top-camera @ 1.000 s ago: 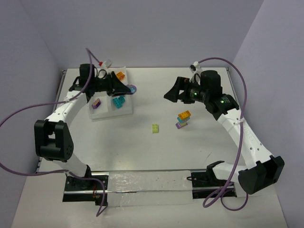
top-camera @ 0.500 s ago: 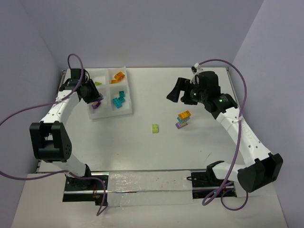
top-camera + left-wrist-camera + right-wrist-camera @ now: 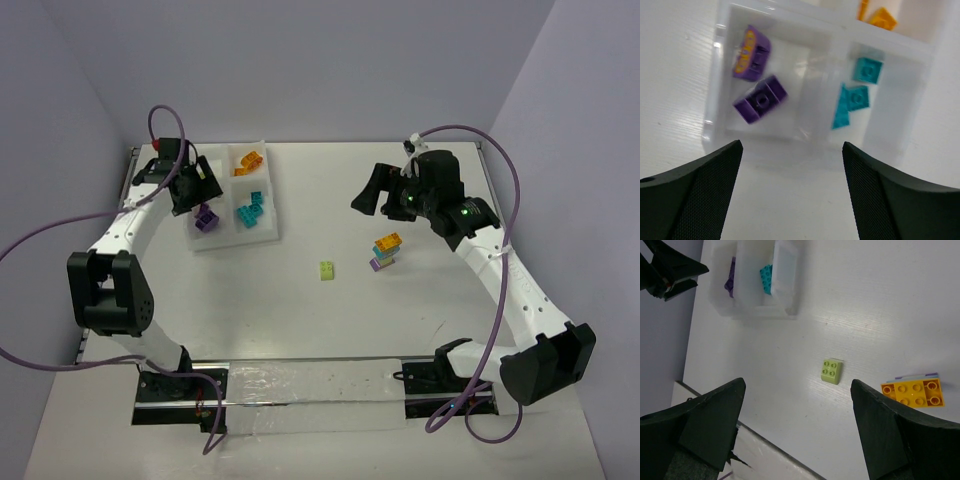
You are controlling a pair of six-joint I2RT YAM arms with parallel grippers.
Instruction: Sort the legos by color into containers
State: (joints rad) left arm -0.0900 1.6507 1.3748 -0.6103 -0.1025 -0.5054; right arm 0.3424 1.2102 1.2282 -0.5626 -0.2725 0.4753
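Observation:
The white tray [image 3: 268,236] stands at the far left, its four containers two by two. Two purple legos [image 3: 760,99] lie in the near-left container, teal ones [image 3: 856,98] in the near-right, orange ones [image 3: 250,158] at the far right. My left gripper [image 3: 791,147] hangs open and empty over the tray's near-left side [image 3: 200,192]. A lime lego [image 3: 831,371] lies alone mid-table [image 3: 327,270]. To its right stands a clump [image 3: 385,250] with an orange brick [image 3: 912,392] on top. My right gripper [image 3: 799,385] is open and empty, raised above the table behind the clump [image 3: 362,198].
One purple piece [image 3: 751,52] in the near-left container has a yellow face. The table's left edge [image 3: 130,200] runs close beside the tray. The purple cables [image 3: 510,190] loop off both arms.
My left arm swung from the tray's right side to its left side and its gripper opened. A second purple lego now lies in the near-left container. The right arm barely moved.

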